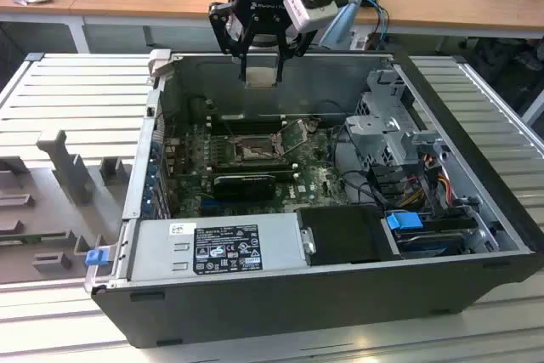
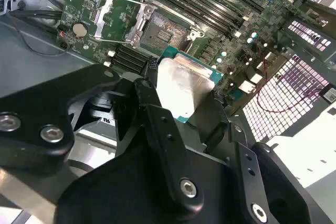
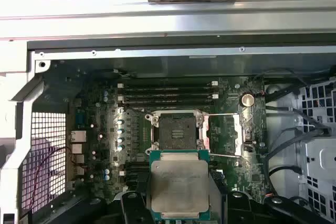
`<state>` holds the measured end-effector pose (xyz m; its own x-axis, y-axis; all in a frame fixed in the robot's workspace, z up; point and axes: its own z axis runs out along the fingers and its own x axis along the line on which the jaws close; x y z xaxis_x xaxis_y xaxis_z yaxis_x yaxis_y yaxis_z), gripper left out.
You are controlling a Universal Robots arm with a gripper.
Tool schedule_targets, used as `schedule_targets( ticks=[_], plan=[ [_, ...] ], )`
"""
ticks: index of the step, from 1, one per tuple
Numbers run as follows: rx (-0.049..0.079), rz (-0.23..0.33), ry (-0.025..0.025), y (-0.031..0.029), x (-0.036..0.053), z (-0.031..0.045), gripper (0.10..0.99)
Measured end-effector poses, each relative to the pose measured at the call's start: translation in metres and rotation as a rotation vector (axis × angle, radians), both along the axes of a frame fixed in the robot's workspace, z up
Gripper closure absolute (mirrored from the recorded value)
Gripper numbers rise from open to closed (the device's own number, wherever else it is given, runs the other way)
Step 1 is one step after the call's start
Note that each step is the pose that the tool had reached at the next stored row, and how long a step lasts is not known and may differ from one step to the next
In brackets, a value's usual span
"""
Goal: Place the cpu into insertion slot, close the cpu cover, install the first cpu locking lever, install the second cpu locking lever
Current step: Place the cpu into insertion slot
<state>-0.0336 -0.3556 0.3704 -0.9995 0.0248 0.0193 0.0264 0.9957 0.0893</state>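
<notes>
As gripper (image 1: 262, 76) holds 1 cpu (image 3: 179, 184), 1 slot's (image 3: 175, 130) uncovered.

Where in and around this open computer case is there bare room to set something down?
Free: the insertion slot, open between the memory slots and the graphics card; the ribbed table beside the case at the exterior view's right. Crowded: cables around the drive cage.

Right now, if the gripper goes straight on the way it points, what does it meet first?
Likely the circuit board near the open socket, with the chip held by the gripper touching first. The exact spot is unclear.
</notes>
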Motion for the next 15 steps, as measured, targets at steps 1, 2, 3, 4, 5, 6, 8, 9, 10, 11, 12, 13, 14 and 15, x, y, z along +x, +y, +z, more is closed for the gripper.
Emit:
schedule_targets(
  ticks=[1,2,3,4,5,6,8,9,10,11,12,13,14,15],
  plan=[
    [0.000,0.000,0.0000,0.0000,0.0000,0.0000,0.557],
    [0.000,-0.001,0.0001,0.0000,0.0000,0.0000,0.557],
    [0.000,-0.008,0.0000,0.0000,0.0000,0.0000,0.557],
    [0.000,-0.025,0.0001,0.0000,-0.0002,0.0000,0.557],
    [0.000,-0.040,0.0001,0.0000,-0.0006,-0.0001,0.557],
    [0.000,-0.053,0.0000,0.0000,-0.0006,-0.0001,0.557],
    [0.000,-0.081,0.0000,0.0000,-0.0007,-0.0002,0.557],
    [0.000,-0.089,0.0001,0.0000,-0.0007,-0.0002,0.557],
    [0.000,-0.094,0.0000,0.0000,-0.0007,-0.0002,0.557],
    [0.000,-0.098,0.0001,0.0000,-0.0007,-0.0002,0.557],
    [0.000,-0.100,0.0004,0.0000,-0.0007,-0.0002,0.557],
    [0.000,-0.101,0.0006,-0.0001,-0.0007,-0.0003,0.557],
    [0.000,-0.102,0.0006,-0.0002,-0.0008,-0.0004,0.557],
    [0.000,-0.102,0.0006,-0.0003,-0.0008,-0.0008,0.557]
  ],
)
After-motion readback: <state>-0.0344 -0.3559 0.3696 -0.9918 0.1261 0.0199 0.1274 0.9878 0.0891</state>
